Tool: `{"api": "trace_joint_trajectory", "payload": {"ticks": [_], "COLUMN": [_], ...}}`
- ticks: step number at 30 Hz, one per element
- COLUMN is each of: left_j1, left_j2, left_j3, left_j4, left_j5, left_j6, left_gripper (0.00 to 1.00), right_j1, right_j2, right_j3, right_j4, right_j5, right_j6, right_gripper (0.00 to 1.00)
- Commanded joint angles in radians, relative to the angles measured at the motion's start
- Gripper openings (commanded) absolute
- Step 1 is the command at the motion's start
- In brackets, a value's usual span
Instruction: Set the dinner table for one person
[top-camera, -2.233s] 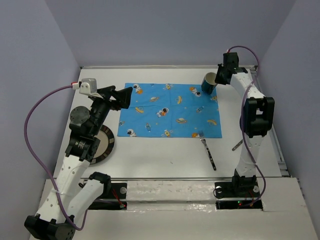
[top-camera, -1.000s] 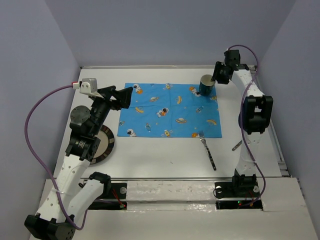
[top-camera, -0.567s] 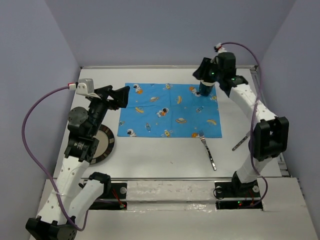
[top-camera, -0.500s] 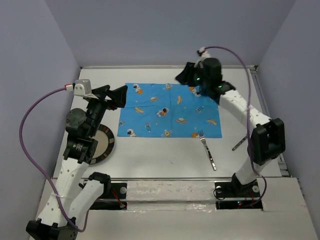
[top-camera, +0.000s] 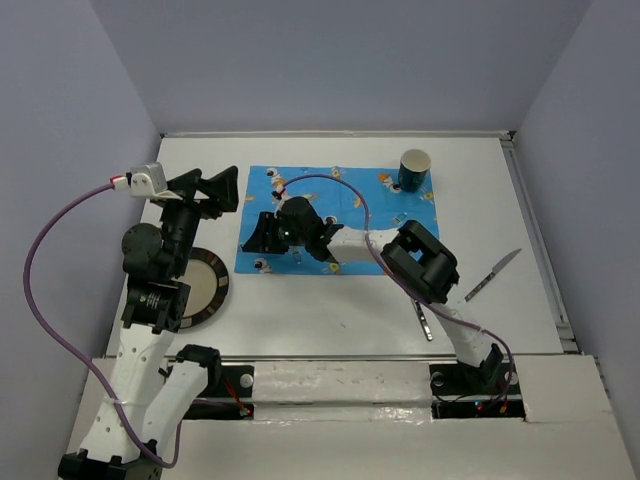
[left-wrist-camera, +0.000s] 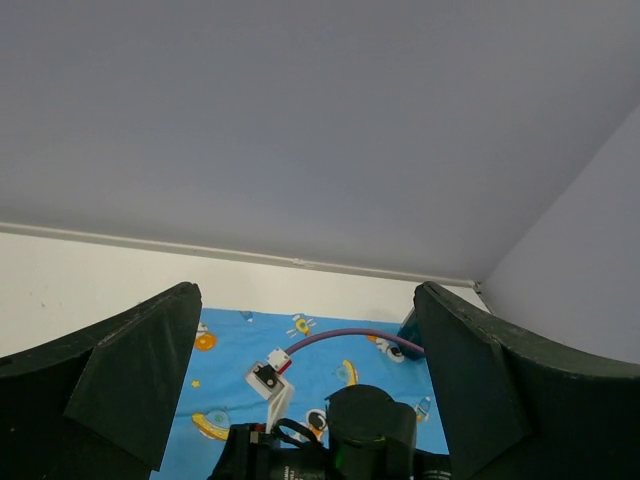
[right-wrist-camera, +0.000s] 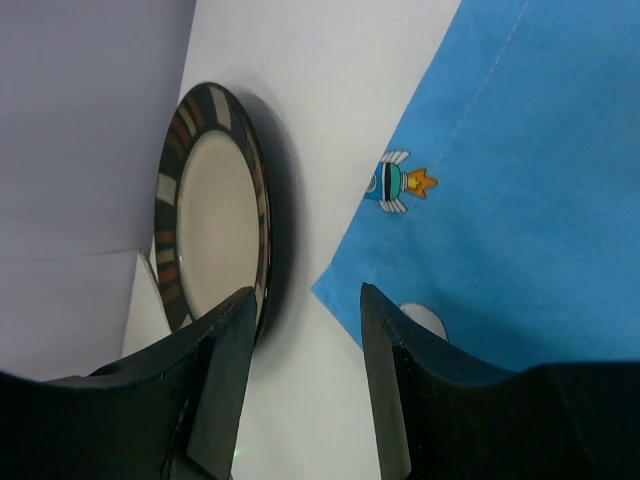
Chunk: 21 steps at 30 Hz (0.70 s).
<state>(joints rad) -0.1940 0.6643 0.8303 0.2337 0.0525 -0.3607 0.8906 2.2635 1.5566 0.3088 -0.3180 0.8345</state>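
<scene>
The white dinner table carries a blue space-print mat. A teal cup stands upright on the mat's far right corner. A dark-rimmed plate lies on the table left of the mat. My right gripper is open and empty, low over the mat's left edge. In the right wrist view its jaws frame bare table between the plate and the mat. My left gripper is open and empty, held high above the mat's far left corner.
A fork lies near the mat's near right corner, partly under my right arm. A knife lies further right. In the left wrist view the right arm's wrist sits over the mat. Walls close the table's far, left and right sides.
My right gripper has let go of the cup and swung left across the mat to its left edge near the plate. My left arm has shifted slightly left.
</scene>
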Motion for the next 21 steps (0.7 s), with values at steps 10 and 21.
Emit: {"api": "trace_joint_trajectory", "payload": {"ticks": [10,21], "left_j1": [0.007,0.001], "left_j2": [-0.002,-0.012], "left_j3": [-0.002,0.001], "left_j4": [0.049,0.044], "left_j5": [0.027,0.027], "left_j6": [-0.003,-0.001], "left_gripper": [0.99,0.99], "right_j1": [0.128,0.171], "right_j2": [0.181,0.243], "right_j3": [0.265,0.316], "right_j4": [0.026,-0.027], "right_j5": [-0.098,-0.108], "right_j6": [0.089,0.074], "right_gripper": [0.52,0.52]}}
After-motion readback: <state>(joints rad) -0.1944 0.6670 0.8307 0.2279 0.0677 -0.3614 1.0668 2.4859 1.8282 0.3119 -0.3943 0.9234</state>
